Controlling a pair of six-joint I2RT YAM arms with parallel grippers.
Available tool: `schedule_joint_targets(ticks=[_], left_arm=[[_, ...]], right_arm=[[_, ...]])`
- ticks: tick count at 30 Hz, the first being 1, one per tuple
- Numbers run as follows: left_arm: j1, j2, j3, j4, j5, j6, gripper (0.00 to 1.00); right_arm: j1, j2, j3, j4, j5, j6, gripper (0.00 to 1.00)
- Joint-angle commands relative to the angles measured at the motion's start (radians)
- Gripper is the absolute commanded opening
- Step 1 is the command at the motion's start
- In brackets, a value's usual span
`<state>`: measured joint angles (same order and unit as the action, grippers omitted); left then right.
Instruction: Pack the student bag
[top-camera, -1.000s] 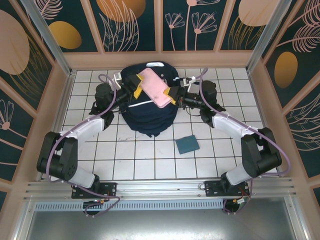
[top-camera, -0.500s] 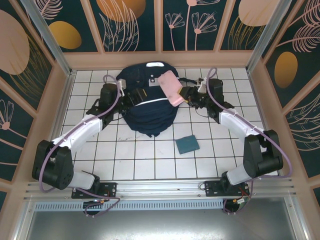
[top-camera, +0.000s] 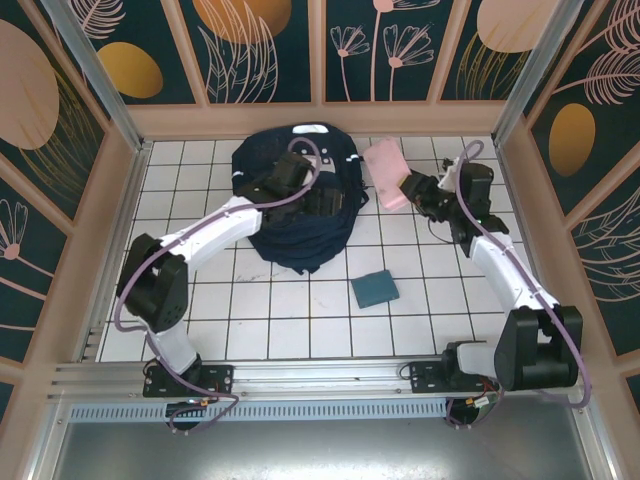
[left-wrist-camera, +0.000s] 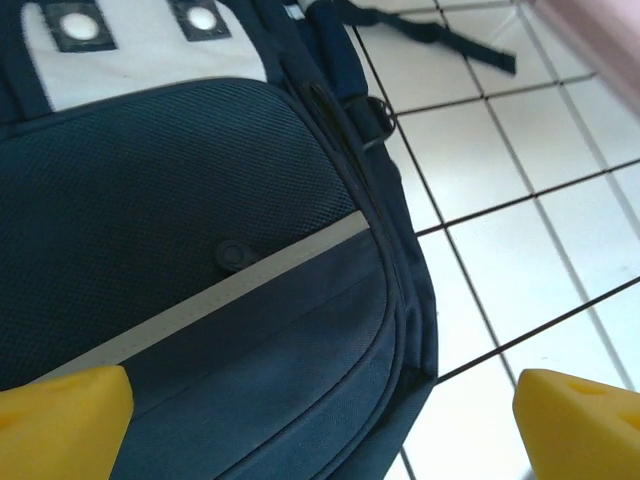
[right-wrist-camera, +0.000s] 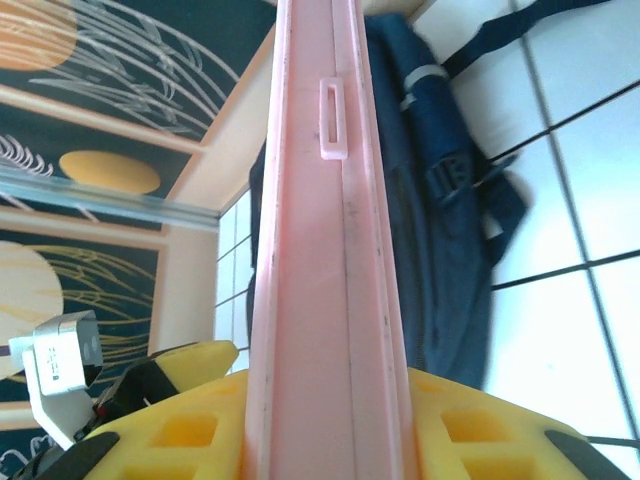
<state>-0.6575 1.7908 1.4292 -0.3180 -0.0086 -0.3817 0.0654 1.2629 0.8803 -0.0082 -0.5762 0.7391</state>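
A dark navy backpack (top-camera: 300, 215) lies flat at the 12 o'clock end of the white-tiled table (top-camera: 280, 320), just left of centre and close to the back wall, in the overhead view. The left gripper (top-camera: 328, 200) hangs over the backpack's 3 o'clock side with its jaws spread wide and nothing between them.

From the left wrist, the gripper's (left-wrist-camera: 320, 425) yellow fingertips (left-wrist-camera: 60, 415) sit at the lower corners of the view. One is above the backpack's (left-wrist-camera: 180, 200) mesh panel and pale stripe, the other above bare tile. A white-grey patch with two eyelets shows at 11 o'clock, and a strap (left-wrist-camera: 420, 30) trails across the tiles at 1 o'clock.

At 3 o'clock from the backpack, the right gripper (top-camera: 410, 188) is clamped on a flat pink case (top-camera: 384, 172). The case is beside the backpack; whether they touch cannot be told.

The right wrist view shows the case (right-wrist-camera: 320, 250) edge-on, pinched between the gripper's (right-wrist-camera: 325, 430) yellow pads (right-wrist-camera: 180, 435), with the backpack (right-wrist-camera: 440, 200) beyond it at 1 o'clock.

A small teal pad (top-camera: 375, 288) lies on the tiles at 5 o'clock from the backpack, apart from both arms.
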Motion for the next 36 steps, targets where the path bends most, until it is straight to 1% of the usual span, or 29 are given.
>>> schedule_joint_targets(ticks=[1, 2, 5, 6, 9, 12, 16, 18, 20, 22, 24, 26, 36], left_arm=[[-0.043, 0.075, 0.101, -0.169, -0.154, 0.141, 0.94], [-0.048, 0.103, 0.129, -0.202, -0.17, 0.165, 0.92], [-0.052, 0.172, 0.206, -0.293, -0.231, 0.221, 0.79], [-0.053, 0.186, 0.221, -0.313, -0.24, 0.236, 0.78], [-0.051, 0.24, 0.282, -0.382, -0.203, 0.295, 0.81], [-0.052, 0.298, 0.343, -0.447, -0.205, 0.314, 0.85], [-0.052, 0.355, 0.399, -0.489, -0.171, 0.337, 0.88], [-0.053, 0.373, 0.414, -0.48, -0.213, 0.332, 0.87], [-0.053, 0.394, 0.433, -0.464, -0.308, 0.313, 0.79], [-0.052, 0.404, 0.452, -0.449, -0.402, 0.297, 0.7], [-0.053, 0.403, 0.47, -0.439, -0.458, 0.291, 0.6], [-0.052, 0.383, 0.47, -0.415, -0.492, 0.286, 0.48], [-0.053, 0.273, 0.393, -0.295, -0.551, 0.316, 0.16]], right_arm=[[-0.037, -0.041, -0.031, -0.029, -0.031, -0.045, 0.2], [-0.046, -0.046, -0.036, -0.03, -0.036, -0.044, 0.2], [-0.053, -0.054, -0.046, -0.027, -0.039, -0.039, 0.2], [-0.053, -0.054, -0.048, -0.027, -0.039, -0.037, 0.2], [-0.052, -0.051, -0.048, -0.023, -0.046, -0.033, 0.2], [-0.053, -0.049, -0.05, -0.018, -0.054, -0.027, 0.2], [-0.05, -0.05, -0.058, -0.012, -0.056, -0.019, 0.2], [-0.051, -0.049, -0.062, -0.009, -0.056, -0.017, 0.2], [-0.05, -0.048, -0.067, -0.004, -0.06, -0.012, 0.2], [-0.048, -0.048, -0.067, -0.003, -0.062, -0.013, 0.2], [-0.045, -0.045, -0.063, -0.003, -0.06, -0.012, 0.2], [-0.041, -0.04, -0.056, -0.007, -0.062, -0.015, 0.2], [-0.013, -0.026, -0.044, -0.004, -0.05, -0.007, 0.2]])
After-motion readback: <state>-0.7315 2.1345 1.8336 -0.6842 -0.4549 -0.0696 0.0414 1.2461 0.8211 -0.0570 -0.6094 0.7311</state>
